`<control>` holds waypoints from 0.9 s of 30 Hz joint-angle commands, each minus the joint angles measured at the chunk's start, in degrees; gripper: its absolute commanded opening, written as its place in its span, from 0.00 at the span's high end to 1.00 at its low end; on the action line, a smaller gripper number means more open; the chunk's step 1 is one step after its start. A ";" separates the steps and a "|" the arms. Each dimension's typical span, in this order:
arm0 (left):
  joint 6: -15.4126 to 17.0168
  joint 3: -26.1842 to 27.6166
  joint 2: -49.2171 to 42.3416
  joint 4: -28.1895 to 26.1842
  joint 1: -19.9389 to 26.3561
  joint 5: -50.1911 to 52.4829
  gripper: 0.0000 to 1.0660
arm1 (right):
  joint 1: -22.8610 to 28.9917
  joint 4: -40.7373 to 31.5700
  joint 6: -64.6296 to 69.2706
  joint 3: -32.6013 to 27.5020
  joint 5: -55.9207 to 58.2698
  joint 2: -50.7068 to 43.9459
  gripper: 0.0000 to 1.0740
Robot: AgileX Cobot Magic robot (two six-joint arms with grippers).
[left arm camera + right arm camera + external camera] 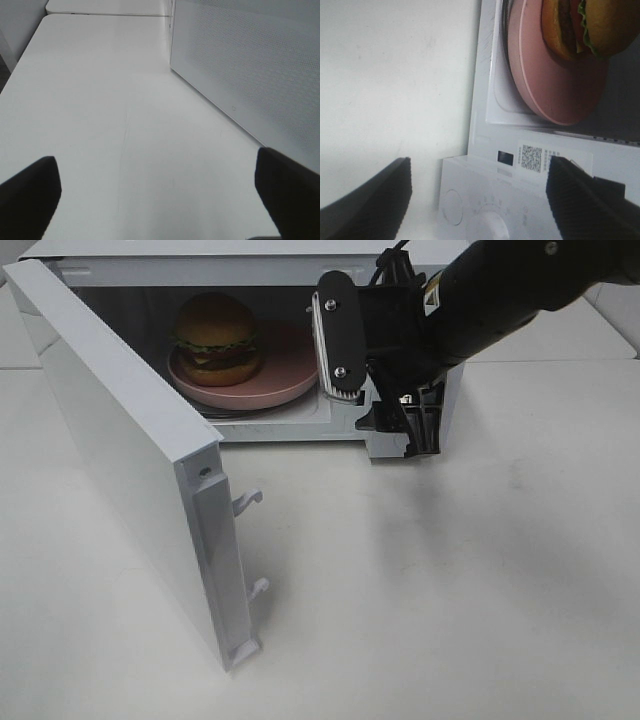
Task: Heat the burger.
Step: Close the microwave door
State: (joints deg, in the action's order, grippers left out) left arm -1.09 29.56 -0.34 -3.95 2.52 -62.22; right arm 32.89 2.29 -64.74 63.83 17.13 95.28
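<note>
One step looks done: the burger (pixel 215 338) sits on its pink plate (pixel 290 378) inside the microwave (pixel 300 430), whose door (pixel 120 440) stands open. Left to do (my estimate): shut the door and start the heat. Right claw (pixel 480 197) is empty with jaws apart at the control panel (pixel 485 222); left claw (pixel 157 195) is wide and empty over the worktop (pixel 100 100).

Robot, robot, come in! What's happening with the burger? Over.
Left gripper open, empty. Right gripper open, empty, by microwave front. Burger on pink plate inside microwave. Door wide open, right gripper clear of its swing.
</note>
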 commanded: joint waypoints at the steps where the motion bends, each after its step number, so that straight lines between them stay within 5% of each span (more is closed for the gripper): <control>1: -0.11 0.00 -0.86 0.00 0.23 0.74 0.08 | -0.23 0.17 5.39 -3.72 -0.86 -4.58 0.31; 16: -0.11 0.00 -0.86 0.00 0.23 0.74 0.08 | -0.23 -0.06 47.10 -13.52 2.46 -17.53 0.31; 27: -0.11 0.00 -0.86 0.00 0.23 0.74 0.08 | -0.23 -0.06 60.05 -17.42 14.09 -25.73 0.31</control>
State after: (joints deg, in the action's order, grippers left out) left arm -1.09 29.56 -0.34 -3.95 2.52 -62.22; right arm 32.89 2.12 -7.96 47.21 27.33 72.08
